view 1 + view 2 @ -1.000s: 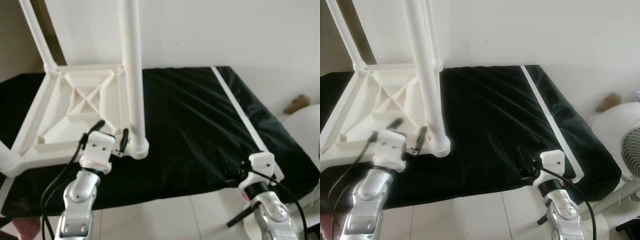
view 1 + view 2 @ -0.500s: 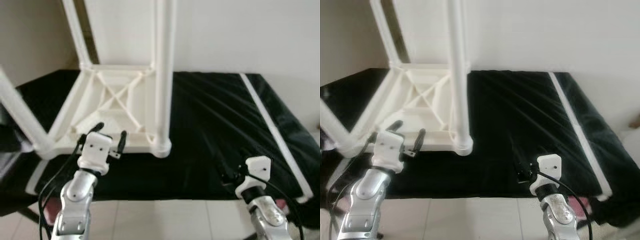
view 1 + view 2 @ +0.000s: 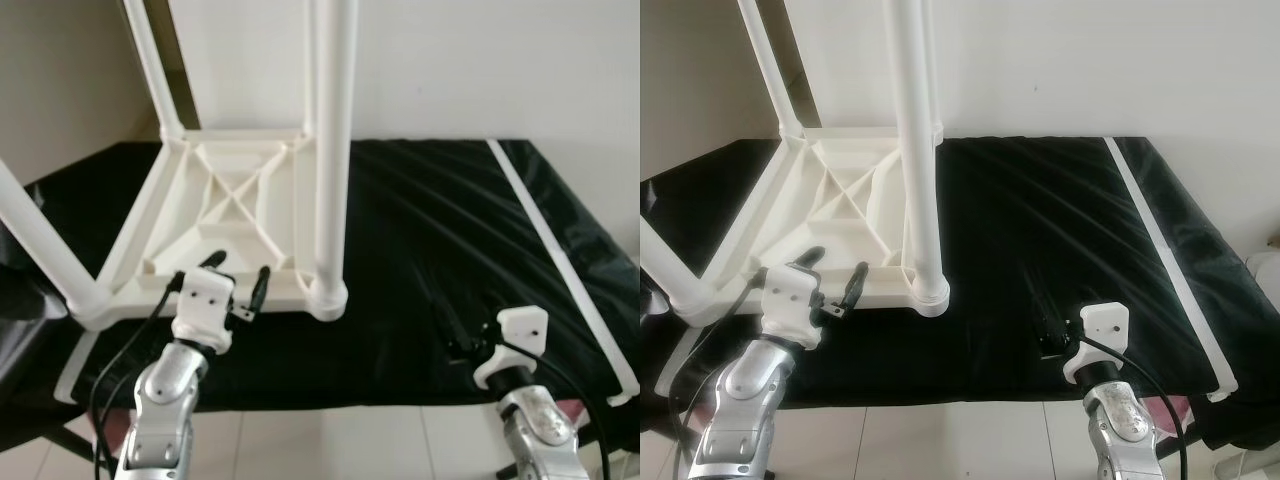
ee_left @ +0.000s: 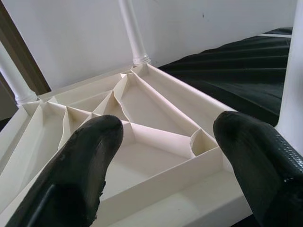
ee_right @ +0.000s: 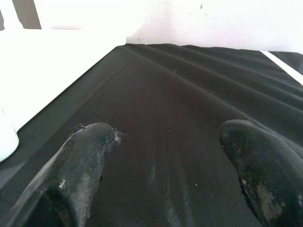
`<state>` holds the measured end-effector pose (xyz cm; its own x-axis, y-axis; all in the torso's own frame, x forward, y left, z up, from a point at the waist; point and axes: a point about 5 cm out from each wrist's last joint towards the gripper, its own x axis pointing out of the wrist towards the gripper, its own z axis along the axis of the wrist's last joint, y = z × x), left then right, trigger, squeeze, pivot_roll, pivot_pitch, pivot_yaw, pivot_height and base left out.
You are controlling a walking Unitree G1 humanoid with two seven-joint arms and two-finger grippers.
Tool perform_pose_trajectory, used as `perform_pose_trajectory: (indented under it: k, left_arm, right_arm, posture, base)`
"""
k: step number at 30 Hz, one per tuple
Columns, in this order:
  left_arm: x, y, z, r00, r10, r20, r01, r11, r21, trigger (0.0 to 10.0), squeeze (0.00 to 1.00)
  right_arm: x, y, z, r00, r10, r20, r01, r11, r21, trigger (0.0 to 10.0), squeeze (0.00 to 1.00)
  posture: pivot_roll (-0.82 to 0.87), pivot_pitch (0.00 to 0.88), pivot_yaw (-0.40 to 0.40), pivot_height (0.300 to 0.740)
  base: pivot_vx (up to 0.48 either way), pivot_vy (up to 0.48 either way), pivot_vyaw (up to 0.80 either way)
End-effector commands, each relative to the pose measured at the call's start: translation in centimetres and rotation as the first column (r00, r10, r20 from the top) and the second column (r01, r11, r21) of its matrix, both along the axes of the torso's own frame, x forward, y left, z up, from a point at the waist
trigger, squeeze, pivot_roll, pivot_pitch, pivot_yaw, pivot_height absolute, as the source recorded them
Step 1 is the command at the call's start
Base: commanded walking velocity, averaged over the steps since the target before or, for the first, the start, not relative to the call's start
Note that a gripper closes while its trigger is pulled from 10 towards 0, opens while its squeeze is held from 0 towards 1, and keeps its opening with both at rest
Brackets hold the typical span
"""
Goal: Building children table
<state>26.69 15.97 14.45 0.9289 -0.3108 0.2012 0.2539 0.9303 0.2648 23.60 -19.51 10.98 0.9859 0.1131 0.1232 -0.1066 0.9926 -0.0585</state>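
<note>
Left wrist view, ribbed underside of white children's table (image 4: 142, 127) seen between spread left gripper (image 3: 237, 278) fingers, eye views, table inverted on black sheet (image 3: 440, 230), legs (image 3: 331, 140) upright, right gripper (image 3: 1050, 322) released over sheet, well apart from table.

black cloth (image 3: 450, 230) (white-edged), white wall (image 3: 480, 60), tiled floor (image 3: 940, 440)

left hand (image 3: 238, 281) seemingly nearer table frame (image 3: 235, 205)
</note>
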Motion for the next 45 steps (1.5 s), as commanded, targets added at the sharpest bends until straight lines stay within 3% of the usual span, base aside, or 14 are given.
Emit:
perform_pose_trajectory:
  k: [1,16,40,45]
  left_arm:
    - [0.0,-0.1,-0.4,1.000,-0.001,-0.022,0.001,1.000,-0.012,10.0,0.00]
    - [-0.1,-0.3,-0.5,1.000,-0.013,-0.028,0.012,1.000,-0.017,10.0,0.00]
    - [-0.6,-0.5,-0.5,0.999,-0.018,-0.032,0.017,0.999,-0.029,10.0,0.00]
    - [-1.1,-1.6,-0.3,0.994,-0.111,-0.002,0.111,0.994,0.003,10.0,0.00]
  right_arm:
    - [0.1,0.0,-0.1,1.000,-0.010,0.003,0.010,1.000,0.009,10.0,0.00]
    - [0.0,-0.3,-0.3,0.999,-0.041,0.003,0.041,0.999,0.010,10.0,0.00]
    - [-0.1,-0.6,-0.3,0.999,-0.051,0.005,0.051,0.999,0.012,10.0,0.00]
    - [-0.1,-0.6,-0.3,0.998,-0.056,0.008,0.056,0.998,0.012,10.0,0.00]
  posture:
    - [0.04,0.000,-0.015,0.740]
    - [0.04,0.000,-0.015,0.740]
    - [0.04,0.000,-0.017,0.740]
    - [0.04,0.000,-0.015,0.740]
  base:
    - [0.000,0.000,0.00]
    - [0.000,0.153,0.00]
    - [0.000,0.303,0.00]
    - [0.000,0.000,0.00]
